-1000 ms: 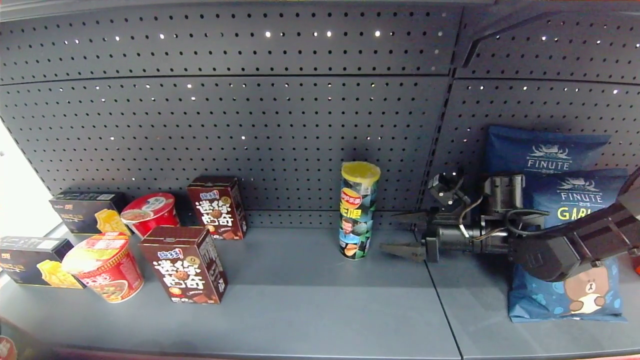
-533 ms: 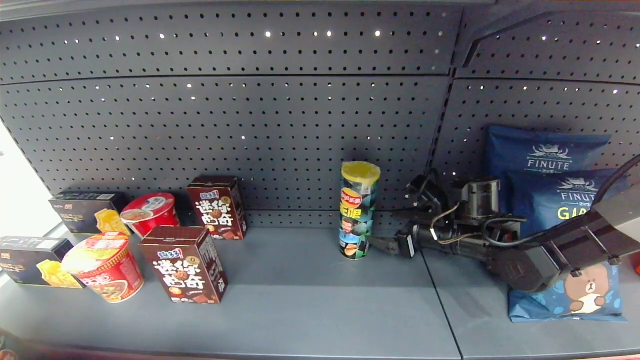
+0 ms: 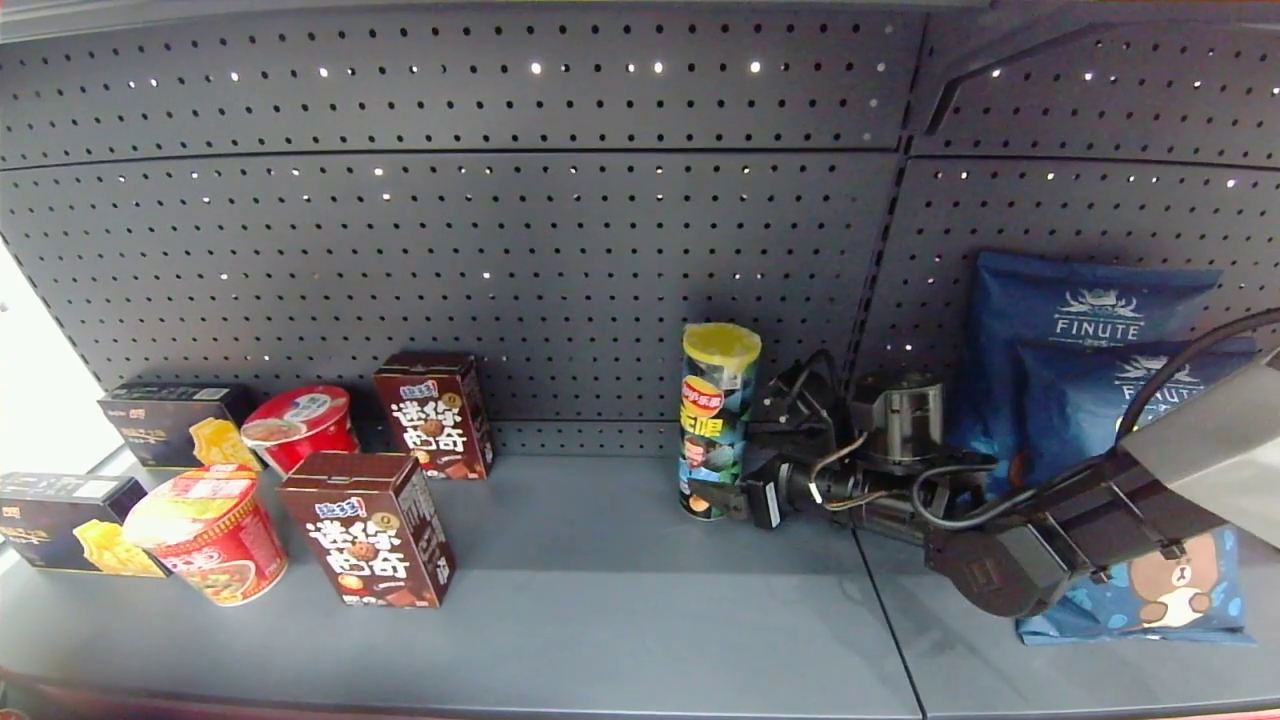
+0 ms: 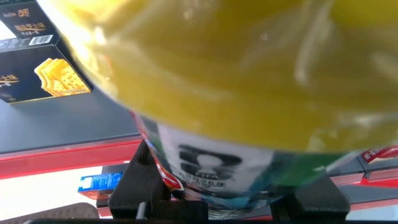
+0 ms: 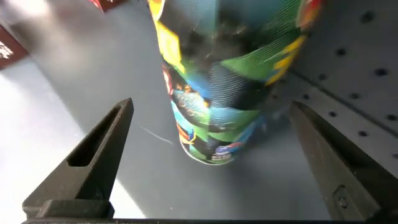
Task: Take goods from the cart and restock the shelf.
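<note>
Your left gripper (image 4: pixel 227 202) is clamped on a yellow-lidded crisp tube (image 4: pixel 211 68), held in the air before the shelving, lid towards the wrist camera. On the grey metal shelf (image 3: pixel 600 610), past the red noodle cups (image 3: pixel 210 535) and brown cardboard boxes (image 3: pixel 370 530), a tall printed standing tube with a yellow lid (image 3: pixel 715 420) sits upright near the perforated back panel. Your right gripper (image 5: pixel 211 115) lies level at its base, fingers (image 5: pixel 93 155) apart, one on either side, neither touching. The standing tube's long axis is vertical, square across the fingers. The right arm is far nearer; I judge a grip this low could tip it. Blue snack bags (image 3: pixel 1090 330) lean behind that arm.
</note>
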`<state>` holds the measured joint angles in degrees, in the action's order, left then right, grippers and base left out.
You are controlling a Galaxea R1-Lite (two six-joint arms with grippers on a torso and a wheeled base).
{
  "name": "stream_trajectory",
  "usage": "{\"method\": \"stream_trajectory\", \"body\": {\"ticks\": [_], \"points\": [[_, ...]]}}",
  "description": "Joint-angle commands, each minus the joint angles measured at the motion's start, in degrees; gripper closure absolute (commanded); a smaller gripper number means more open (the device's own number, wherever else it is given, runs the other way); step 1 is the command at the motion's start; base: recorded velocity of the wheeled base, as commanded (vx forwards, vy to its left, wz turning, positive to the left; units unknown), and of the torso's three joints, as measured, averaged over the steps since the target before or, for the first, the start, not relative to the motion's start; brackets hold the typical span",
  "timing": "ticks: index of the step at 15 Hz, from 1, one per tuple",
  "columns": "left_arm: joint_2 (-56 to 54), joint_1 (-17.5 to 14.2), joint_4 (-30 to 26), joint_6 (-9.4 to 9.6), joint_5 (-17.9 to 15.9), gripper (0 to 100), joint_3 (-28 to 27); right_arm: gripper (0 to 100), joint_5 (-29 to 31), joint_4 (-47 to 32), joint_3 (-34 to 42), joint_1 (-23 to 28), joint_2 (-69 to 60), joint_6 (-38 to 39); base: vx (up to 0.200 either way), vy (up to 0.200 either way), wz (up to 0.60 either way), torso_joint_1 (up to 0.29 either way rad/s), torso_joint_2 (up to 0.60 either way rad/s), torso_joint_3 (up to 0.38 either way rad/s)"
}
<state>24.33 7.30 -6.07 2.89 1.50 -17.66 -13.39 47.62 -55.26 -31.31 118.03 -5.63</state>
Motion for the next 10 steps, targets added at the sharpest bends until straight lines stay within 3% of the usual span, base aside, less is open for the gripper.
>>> {"method": "stream_trajectory", "body": {"ticks": [1,10], "points": [[-0.07,-0.01,0.01,0.01,-0.01,100,0.00,0,0.20,0.99,-0.55,-0.25,1.94,0.01,0.000,0.000,0.00,0.000,0.00,0.000],[-0.51,-0.10,0.01,-0.08,-0.01,100,0.53,0,2.31,2.66,-8.37,-1.65,8.71,3.00,0.000,0.000,0.00,0.000,0.00,0.000]]}}
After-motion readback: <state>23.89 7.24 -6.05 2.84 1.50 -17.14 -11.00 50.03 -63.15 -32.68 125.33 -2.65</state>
